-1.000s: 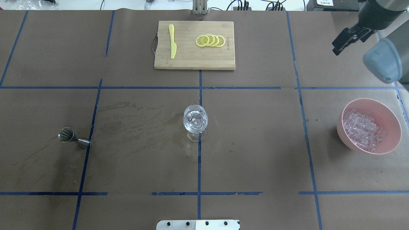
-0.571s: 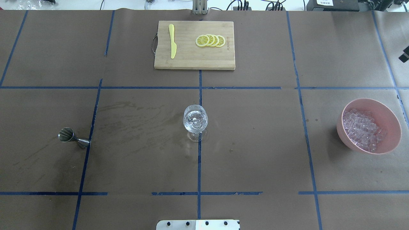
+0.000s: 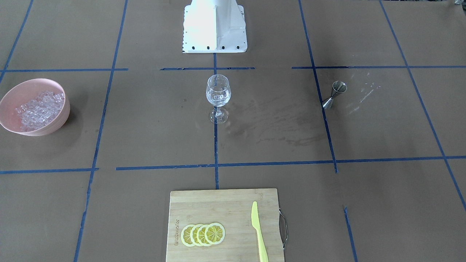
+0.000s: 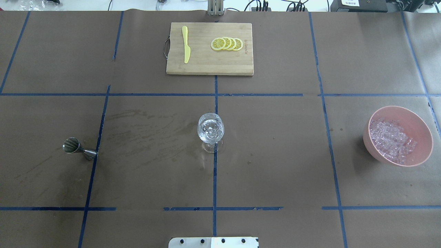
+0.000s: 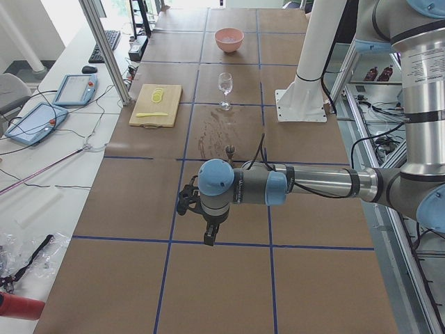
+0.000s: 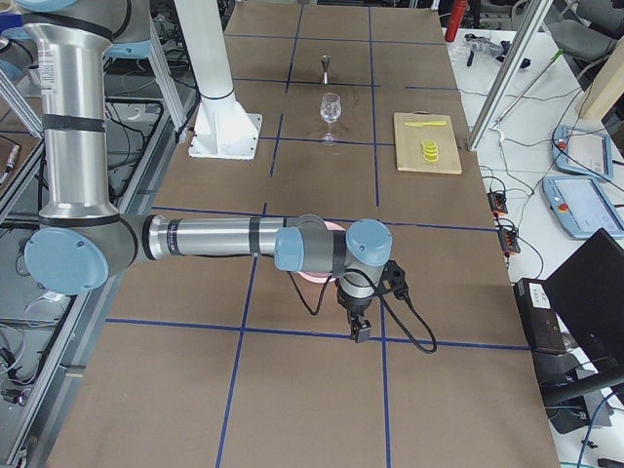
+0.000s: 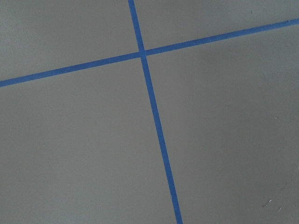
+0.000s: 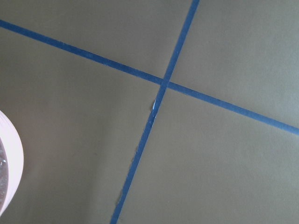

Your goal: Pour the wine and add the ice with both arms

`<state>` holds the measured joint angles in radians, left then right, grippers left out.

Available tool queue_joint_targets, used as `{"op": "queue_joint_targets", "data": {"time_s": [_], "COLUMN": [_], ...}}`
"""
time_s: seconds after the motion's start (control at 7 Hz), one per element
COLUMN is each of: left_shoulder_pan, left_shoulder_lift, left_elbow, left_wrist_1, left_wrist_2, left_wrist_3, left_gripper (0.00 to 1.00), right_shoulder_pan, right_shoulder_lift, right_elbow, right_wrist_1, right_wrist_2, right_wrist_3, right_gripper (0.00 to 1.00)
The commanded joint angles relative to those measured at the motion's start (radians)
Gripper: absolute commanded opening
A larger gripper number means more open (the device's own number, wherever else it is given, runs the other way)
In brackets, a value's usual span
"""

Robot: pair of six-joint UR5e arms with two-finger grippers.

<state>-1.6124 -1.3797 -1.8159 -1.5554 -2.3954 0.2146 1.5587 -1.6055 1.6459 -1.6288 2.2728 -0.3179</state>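
The ice (image 4: 391, 139) is a heap of clear cubes in a pink bowl (image 4: 423, 132) at the right of the table; both also show in the front-facing view, the ice (image 3: 38, 109) in the bowl (image 3: 58, 122). A clear stemmed glass (image 4: 211, 131) stands upright at the table's middle with glassy contents. A steel jigger (image 4: 78, 148) stands at the left. Neither arm shows in the overhead view. My left gripper (image 5: 208, 235) hangs over bare table beyond the jigger; my right gripper (image 6: 359, 329) hangs beside the bowl. I cannot tell whether either is open or shut.
A wooden cutting board (image 4: 206, 65) at the far middle carries a yellow knife (image 4: 186, 44) and several lemon slices (image 4: 227, 43). The white pedestal (image 3: 214, 25) stands at the robot's edge. Blue tape lines grid the brown table.
The right arm, at the top right of the overhead view a second ago, has moved off to the right and out of that view. The objects have not moved.
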Motion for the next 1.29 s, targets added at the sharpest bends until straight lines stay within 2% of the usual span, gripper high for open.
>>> {"op": "queue_joint_targets", "data": {"time_s": [0.0, 1.14], "left_shoulder_pan": [-0.015, -0.023], "left_shoulder_lift": [-0.001, -0.002], "left_elbow": [-0.002, 0.007], "left_wrist_1": [-0.003, -0.003], "left_wrist_2": [-0.001, -0.001], "left_wrist_3": [0.0, 0.0], "left_gripper": [1.0, 1.0], "right_shoulder_pan": [0.014, 0.014], "right_shoulder_lift": [-0.021, -0.016], "right_elbow": [0.002, 0.009], "right_wrist_1": [0.017, 0.018], "right_wrist_2": [0.002, 0.019], "right_wrist_3": [0.002, 0.053], "right_gripper": [1.0, 1.0]}}
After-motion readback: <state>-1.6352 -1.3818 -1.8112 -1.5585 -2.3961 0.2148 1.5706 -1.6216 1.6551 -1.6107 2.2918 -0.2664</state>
